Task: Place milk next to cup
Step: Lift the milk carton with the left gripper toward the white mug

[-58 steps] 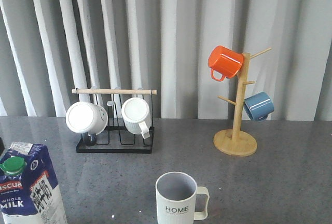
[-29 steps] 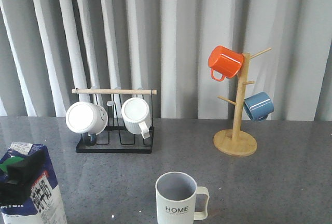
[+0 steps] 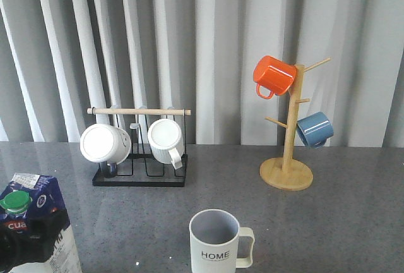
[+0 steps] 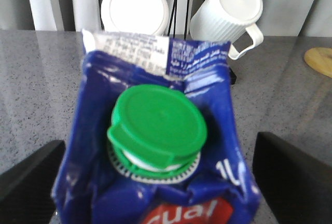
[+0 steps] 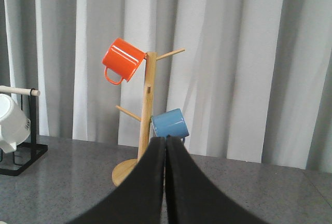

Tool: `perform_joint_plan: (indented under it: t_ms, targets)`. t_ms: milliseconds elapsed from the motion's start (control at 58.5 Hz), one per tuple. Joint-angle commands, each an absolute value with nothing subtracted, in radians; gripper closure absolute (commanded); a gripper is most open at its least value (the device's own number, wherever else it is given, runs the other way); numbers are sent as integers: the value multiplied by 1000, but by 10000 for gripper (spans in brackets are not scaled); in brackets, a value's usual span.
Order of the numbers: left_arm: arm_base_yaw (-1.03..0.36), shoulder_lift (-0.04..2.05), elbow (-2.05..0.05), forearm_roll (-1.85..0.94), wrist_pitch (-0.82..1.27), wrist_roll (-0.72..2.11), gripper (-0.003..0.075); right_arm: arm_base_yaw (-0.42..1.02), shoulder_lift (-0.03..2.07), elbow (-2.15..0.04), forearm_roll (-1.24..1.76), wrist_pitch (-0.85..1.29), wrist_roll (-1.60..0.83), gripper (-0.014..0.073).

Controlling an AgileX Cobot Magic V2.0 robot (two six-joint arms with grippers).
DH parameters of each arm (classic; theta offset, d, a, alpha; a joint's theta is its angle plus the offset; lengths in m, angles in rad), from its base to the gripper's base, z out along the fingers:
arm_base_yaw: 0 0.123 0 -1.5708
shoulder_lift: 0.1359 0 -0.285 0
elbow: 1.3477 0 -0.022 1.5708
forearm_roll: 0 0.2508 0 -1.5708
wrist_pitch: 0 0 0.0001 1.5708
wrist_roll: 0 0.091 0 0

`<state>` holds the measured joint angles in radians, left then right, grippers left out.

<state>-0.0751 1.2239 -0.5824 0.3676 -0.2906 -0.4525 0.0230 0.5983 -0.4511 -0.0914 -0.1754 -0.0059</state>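
The milk (image 3: 39, 192), a blue and white carton with a green cap, stands at the table's front left corner. My left gripper (image 3: 30, 234) is open and straddles the carton just below its cap. In the left wrist view the carton (image 4: 150, 79) fills the space between the two black fingers (image 4: 31, 175). I cannot tell whether the fingers touch its sides. The cup (image 3: 216, 241), an off-white ribbed mug marked "HOME", stands at the front centre, well right of the carton. My right gripper (image 5: 166, 142) is shut and empty, raised above the table.
A black rack (image 3: 140, 178) with two white ribbed mugs (image 3: 166, 140) stands behind the carton. A wooden mug tree (image 3: 287, 173) with an orange mug (image 3: 274, 75) and a blue mug (image 3: 314, 129) stands at the back right.
My left gripper came into the front view at the carton and moved down its front. The green cap, covered half a second ago, shows again. The carton and cup have not moved.
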Motion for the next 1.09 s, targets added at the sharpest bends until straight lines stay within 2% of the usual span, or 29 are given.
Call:
perform_joint_plan:
  t_ms: [0, 85, 359, 547, 991, 1077]
  targets:
    - [-80, 1224, -617, 352, -351, -468, 73, 18, 600, -475, -96, -244, -10, 604]
    - [-80, 1236, -617, 352, -366, -468, 160, 18, 600, -475, -96, -244, -10, 604]
    - [-80, 1243, -617, 353, -427, -468, 549, 18, 600, -475, -96, -244, -10, 604]
    - [-80, 1243, -617, 353, -423, -468, 718, 18, 600, -475, -96, -244, -10, 604]
    - [-80, 1229, -619, 349, -434, -531, 728, 18, 600, -475, -96, -244, -10, 604]
    - [-104, 1209, -636, 206, -385, -435, 728, 18, 600, -475, -96, -244, -10, 604]
